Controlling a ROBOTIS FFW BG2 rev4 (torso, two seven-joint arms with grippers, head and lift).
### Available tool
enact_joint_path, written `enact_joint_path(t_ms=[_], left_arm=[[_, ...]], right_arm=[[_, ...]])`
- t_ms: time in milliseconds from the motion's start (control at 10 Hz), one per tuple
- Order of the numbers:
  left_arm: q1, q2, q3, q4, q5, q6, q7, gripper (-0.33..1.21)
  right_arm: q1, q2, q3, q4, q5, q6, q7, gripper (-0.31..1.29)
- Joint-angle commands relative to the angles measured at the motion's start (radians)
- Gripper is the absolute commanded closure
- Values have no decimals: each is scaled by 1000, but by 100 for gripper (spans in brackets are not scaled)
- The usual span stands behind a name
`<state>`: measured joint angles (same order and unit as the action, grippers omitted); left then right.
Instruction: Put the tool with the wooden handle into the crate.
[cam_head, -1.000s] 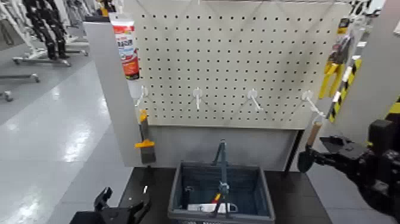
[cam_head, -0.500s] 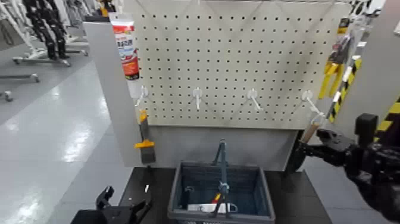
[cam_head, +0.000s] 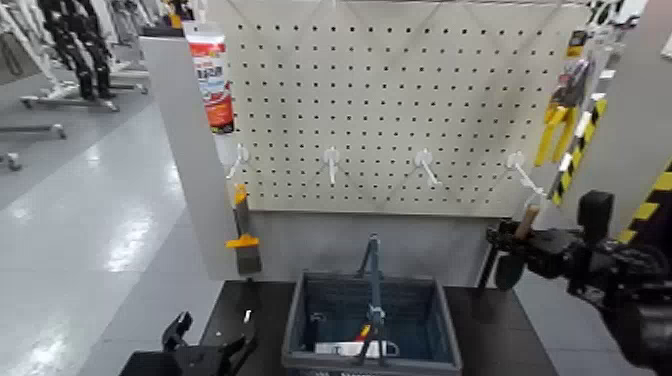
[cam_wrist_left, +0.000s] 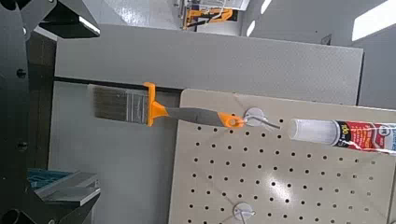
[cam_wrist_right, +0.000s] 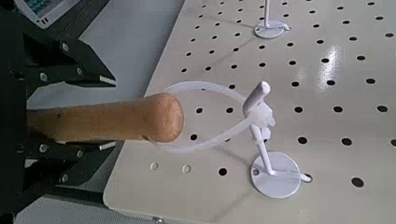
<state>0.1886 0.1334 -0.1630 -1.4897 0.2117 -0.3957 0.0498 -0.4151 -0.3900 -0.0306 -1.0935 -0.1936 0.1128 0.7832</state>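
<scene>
The tool with the wooden handle (cam_head: 526, 219) hangs by its white cord loop (cam_wrist_right: 213, 91) from the far-right white hook (cam_wrist_right: 261, 119) of the pegboard. Its dark blade (cam_head: 509, 272) points down. My right gripper (cam_head: 514, 242) reaches in from the right and is closing around the wooden handle (cam_wrist_right: 103, 118), with black fingers (cam_wrist_right: 62, 65) on both sides. The crate (cam_head: 298, 322) stands on the dark table below the board, its thin bail handle (cam_head: 374, 275) upright, to the lower left of the tool. My left gripper (cam_head: 207, 350) rests open at the table's near left.
A grey paintbrush with an orange band (cam_head: 243, 240) hangs at the board's left edge, below a caulk tube (cam_head: 211, 75). Yellow-handled pliers (cam_head: 553, 125) hang at the far right. Two bare hooks (cam_head: 332, 160) stick out of the pegboard (cam_head: 400, 90). Small items lie in the crate.
My right gripper has moved left, in toward the pegboard, and its fingers are closing from wide open around the wooden handle. The left arm has stayed put.
</scene>
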Motion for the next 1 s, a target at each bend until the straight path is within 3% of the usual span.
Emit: enact_joint_path(t_ms=[100,600,700,800,1000], left_arm=[[0,0,2,0,0,0,-4,11],[-1,0,2,3,0,0,-7,11],[-1,0,2,3,0,0,-7,11],[-1,0,3,5,0,2,-7,11],[-3,0,2,5,0,2,-7,11]], right_arm=[[2,3,6,-3,-4,-18,1,118],[59,20,-26,-69,-10,-21,-4,118],[96,28,-54,-137,0,-4,-28,118],[142,40,-89,-233,39,19,-59,118],[210,63,-133,-374,52,51,-88,118]])
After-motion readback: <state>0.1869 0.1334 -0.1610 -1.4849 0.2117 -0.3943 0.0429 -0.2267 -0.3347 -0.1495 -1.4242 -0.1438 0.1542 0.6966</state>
